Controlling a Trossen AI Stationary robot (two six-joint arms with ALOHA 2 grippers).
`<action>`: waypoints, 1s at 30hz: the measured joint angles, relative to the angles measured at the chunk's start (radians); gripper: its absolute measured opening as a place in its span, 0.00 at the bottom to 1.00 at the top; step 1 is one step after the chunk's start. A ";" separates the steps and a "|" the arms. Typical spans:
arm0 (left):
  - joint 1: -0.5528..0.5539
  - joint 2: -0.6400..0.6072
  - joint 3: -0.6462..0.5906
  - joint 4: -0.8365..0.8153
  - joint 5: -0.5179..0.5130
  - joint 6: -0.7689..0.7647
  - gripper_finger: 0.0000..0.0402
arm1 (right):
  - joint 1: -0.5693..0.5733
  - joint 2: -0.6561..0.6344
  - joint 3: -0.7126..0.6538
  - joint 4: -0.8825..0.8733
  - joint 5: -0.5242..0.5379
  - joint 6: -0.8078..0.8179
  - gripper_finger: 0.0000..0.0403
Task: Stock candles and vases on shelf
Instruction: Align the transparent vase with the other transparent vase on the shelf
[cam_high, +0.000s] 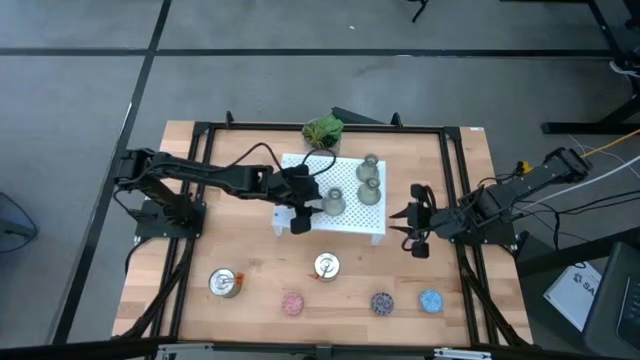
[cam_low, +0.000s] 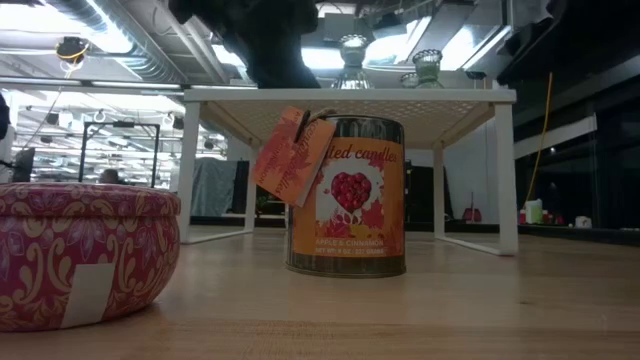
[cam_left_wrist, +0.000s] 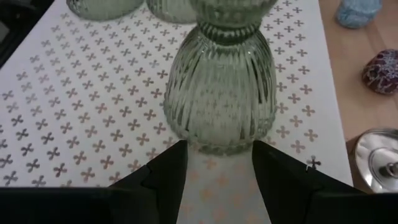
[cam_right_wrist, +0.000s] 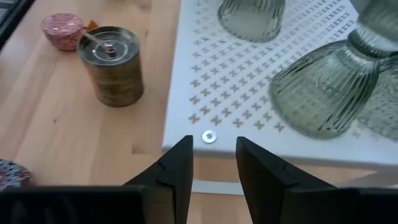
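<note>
We see the left gripper (cam_left_wrist: 217, 168) partly open beside a ribbed green vase (cam_left_wrist: 219, 93) on the white perforated shelf (cam_left_wrist: 74, 112) (near edge); right gripper (cam_right_wrist: 214, 165) open, off shelf's right edge.

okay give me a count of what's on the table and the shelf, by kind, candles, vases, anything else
Tin candles: 2, on the table.
Small round patterned tins: 3, pink, dark blue-purple and light blue, on the table.
Green vases: 3, on the white shelf.
Potted plant: 1, behind the shelf.
Total: 9.
</note>
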 joint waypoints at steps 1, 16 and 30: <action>0.000 0.000 0.000 0.001 0.001 0.010 0.44 | -0.007 0.000 0.000 0.000 0.000 -0.001 0.31; 0.006 -0.004 0.000 0.097 0.081 0.115 0.44 | -0.085 0.000 0.000 0.025 -0.001 -0.007 0.31; -0.004 -0.004 0.000 0.188 0.082 0.147 0.44 | -0.139 0.000 0.000 0.062 -0.004 -0.007 0.31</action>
